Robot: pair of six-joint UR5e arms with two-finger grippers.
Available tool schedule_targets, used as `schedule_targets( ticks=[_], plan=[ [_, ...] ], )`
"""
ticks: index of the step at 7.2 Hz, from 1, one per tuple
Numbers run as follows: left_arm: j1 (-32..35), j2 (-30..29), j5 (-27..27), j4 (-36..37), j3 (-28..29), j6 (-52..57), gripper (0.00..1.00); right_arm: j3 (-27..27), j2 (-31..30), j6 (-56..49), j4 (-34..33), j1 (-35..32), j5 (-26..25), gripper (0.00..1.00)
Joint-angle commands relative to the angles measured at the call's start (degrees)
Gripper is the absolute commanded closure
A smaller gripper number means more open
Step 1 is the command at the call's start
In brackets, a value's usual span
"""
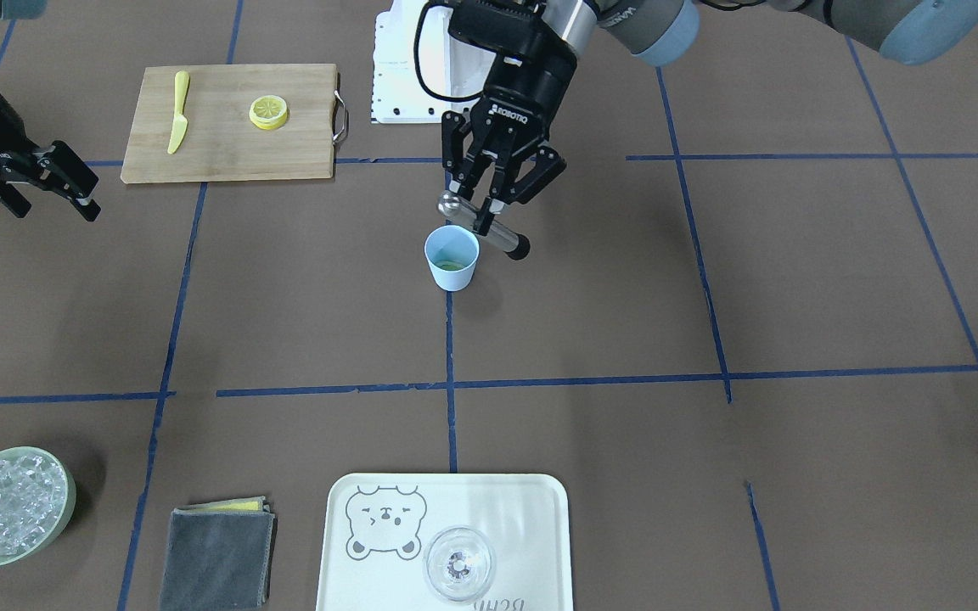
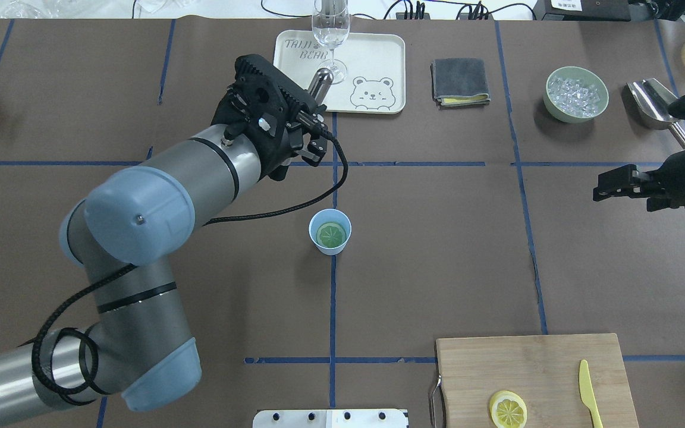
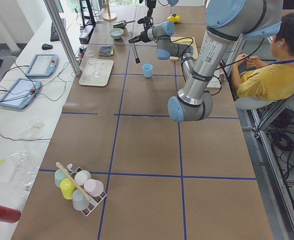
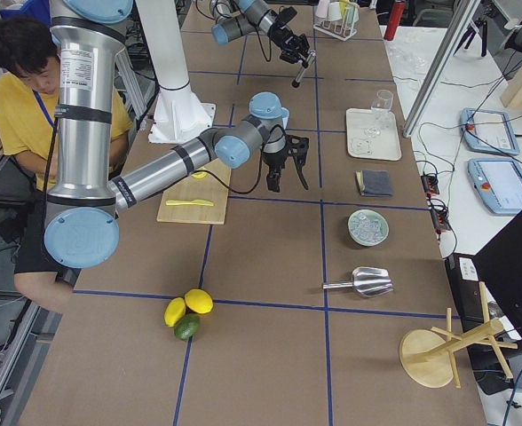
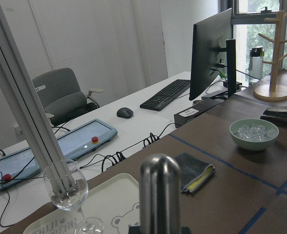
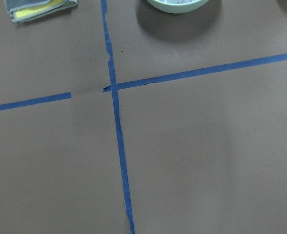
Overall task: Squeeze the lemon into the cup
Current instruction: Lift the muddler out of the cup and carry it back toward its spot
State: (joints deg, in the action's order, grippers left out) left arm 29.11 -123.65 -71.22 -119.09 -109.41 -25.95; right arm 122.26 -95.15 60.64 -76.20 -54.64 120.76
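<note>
The light-blue cup (image 1: 452,265) stands mid-table on a blue tape line; in the overhead view (image 2: 330,232) a round greenish-yellow slice (image 2: 330,235) lies flat inside it. A yellow cut lemon (image 1: 269,112) sits on the wooden cutting board (image 1: 226,148). My left gripper (image 1: 487,219) is shut on a metal rod with a black end (image 1: 506,240), held tilted well above the cup, off toward the bear tray. The rod's rounded tip rises into the bottom centre of the left wrist view (image 5: 159,195). My right gripper (image 1: 52,208) hangs open and empty, far from the cup.
A yellow knife (image 1: 178,112) lies on the board. A cream bear tray (image 1: 540,509) holds a clear glass (image 1: 458,564). A green bowl of ice (image 1: 9,505), a grey cloth (image 1: 217,556) and a metal scoop (image 2: 651,104) lie along the far side.
</note>
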Motion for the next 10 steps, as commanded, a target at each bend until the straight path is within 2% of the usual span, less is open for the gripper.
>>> schedule_targets(
  ticks=[1, 2, 3, 4, 5, 6, 8, 9, 10],
  plan=[
    [7.15, 6.99, -14.05, 3.69, -0.98, -6.34, 1.00, 0.17, -0.04, 0.09, 0.00, -0.03, 0.09, 0.00],
    [11.28, 10.59, -22.48, 5.86, -0.98, -8.57, 1.00, 0.34, -0.04, 0.26, 0.00, -0.03, 0.00, 0.00],
    [13.75, 13.32, -26.04, 10.15, -0.98, -8.85, 1.00, 0.69, -0.12, 0.35, 0.00, -0.03, 0.09, 0.00],
    [15.08, 15.09, -26.17, 13.93, -0.89, -9.47, 1.00, 0.61, -0.21, 0.35, 0.00, -0.03, 0.09, 0.00],
    [15.18, 17.11, -26.52, 14.93, -0.46, -15.13, 1.00, 0.70, -0.21, 0.44, -0.09, -0.03, 0.17, 0.00],
    [15.45, 20.96, -33.04, 15.11, 0.16, -21.36, 1.00, 0.61, -0.21, 0.44, -0.09, -0.03, 0.18, 0.00],
    [21.48, 25.38, -43.34, 15.20, 1.82, -21.78, 1.00, 0.17, -0.21, 0.44, -0.09, -0.03, 0.52, 0.00],
    [21.86, 25.83, -46.79, 15.20, 5.40, -21.52, 1.00, 0.08, -0.21, 0.88, -0.09, -0.03, 3.66, 0.00],
    [21.52, 25.74, -47.87, 14.42, 8.92, -21.77, 1.00, 0.08, -0.82, 0.88, -0.09, -0.03, 4.65, 0.00]
  ],
)
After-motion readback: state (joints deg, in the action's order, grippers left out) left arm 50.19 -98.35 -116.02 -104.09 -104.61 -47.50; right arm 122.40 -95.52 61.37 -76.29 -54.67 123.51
